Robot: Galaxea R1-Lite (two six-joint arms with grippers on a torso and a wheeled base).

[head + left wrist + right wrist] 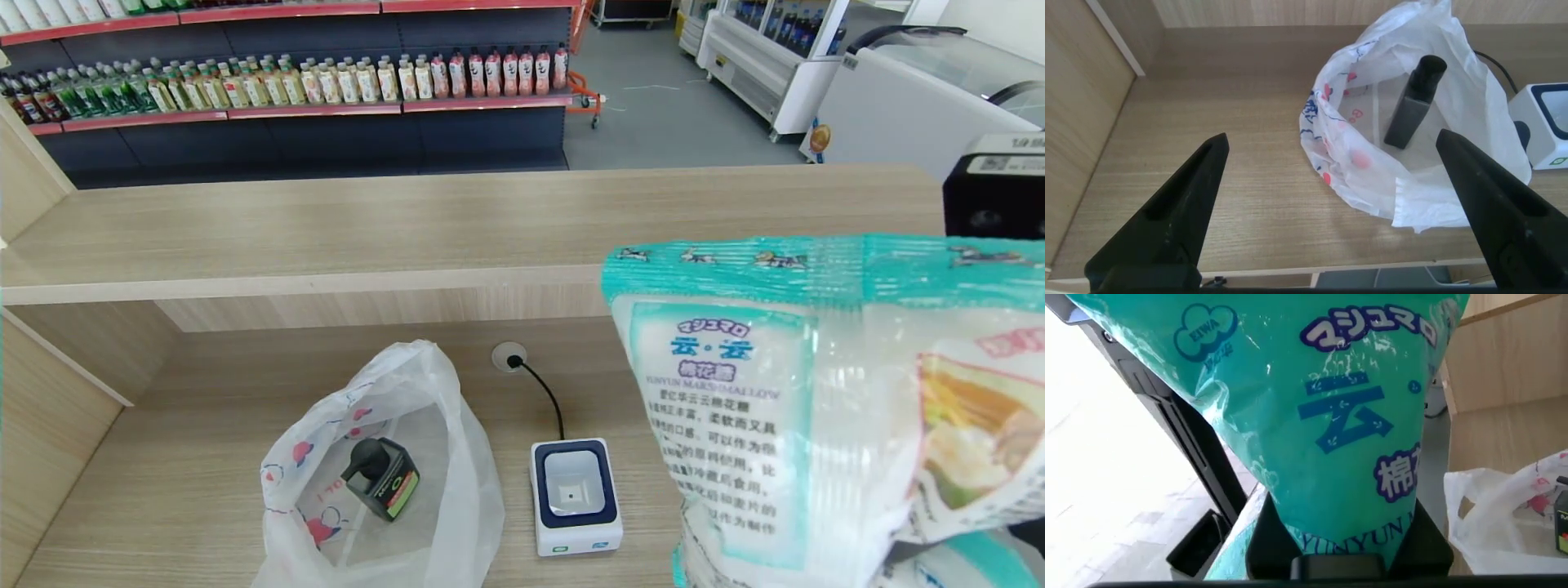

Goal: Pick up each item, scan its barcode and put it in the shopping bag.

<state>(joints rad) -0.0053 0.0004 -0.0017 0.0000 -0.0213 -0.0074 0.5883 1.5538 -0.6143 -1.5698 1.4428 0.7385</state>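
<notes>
Clamped by one end in the right gripper [1343,549], jaws tight on the film: a big teal and white plastic packet of marshmallows [816,408], held high on the right, well above the counter. Not yet scanned, by the look of it.

To scan well: lower toward the white box-shaped barcode scanner with the dark blue frame [575,494], near the middle of the pale wood counter [204,457]. Turn the packet to bring its barcode to the window; place of that code not to be told from here. Go slowly, given soft, puffy film likely to sag and swing. Then carry left to the translucent white plastic shopping bag with red and blue prints [469,457], just left of the scanner, mouth gaping open.

Around: a small dark bottle with a black cap [382,478], standing inside the bag already; a black cable [545,396], running from the scanner's far side to a round grommet [509,357]. Hovering over the near left of the counter beside the bag, jaws wide apart and empty: the left gripper [1331,140]. Mind the limp bag mouth, perhaps tight for so bulky a packet and apt to fold shut.
</notes>
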